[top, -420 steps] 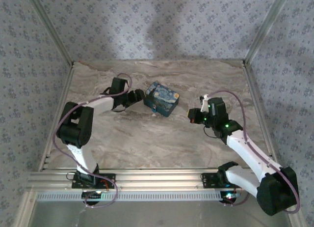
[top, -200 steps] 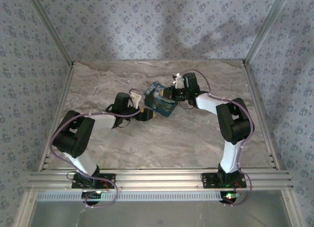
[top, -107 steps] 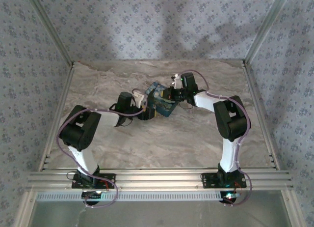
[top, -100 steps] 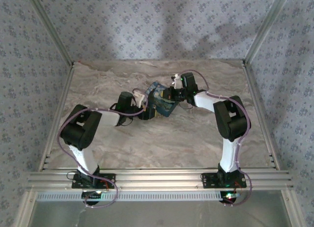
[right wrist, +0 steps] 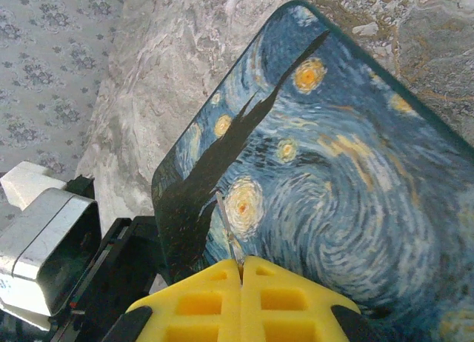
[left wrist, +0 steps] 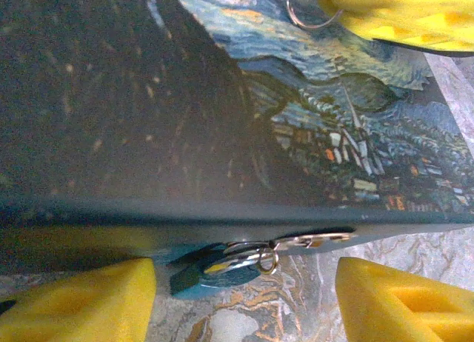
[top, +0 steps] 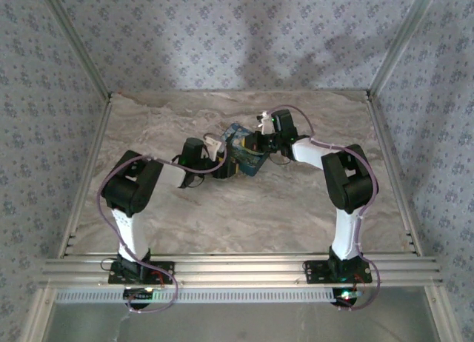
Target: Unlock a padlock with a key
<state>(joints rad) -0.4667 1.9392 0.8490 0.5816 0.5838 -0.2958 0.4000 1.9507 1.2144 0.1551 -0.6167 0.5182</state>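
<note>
The blue night-sky box lies mid-table between both grippers. In the left wrist view its dark side looms above my left gripper, which is open, with its yellow fingers on either side of a tiny teal-and-silver piece, the padlock. The padlock hangs with a small ring at the box's lower edge. My right gripper is shut on a thin metal key, whose blade points at the box lid. From above, the left gripper and the right gripper both touch the box.
The marble tabletop has patterned walls on three sides and aluminium corner posts. The left wrist's white camera housing sits just beyond the box's left corner. A key ring dangles from the right fingers.
The right arm swung in from the right to the box's far side. The left gripper slid right along the box's near side and closer to it. The box has not turned.
</note>
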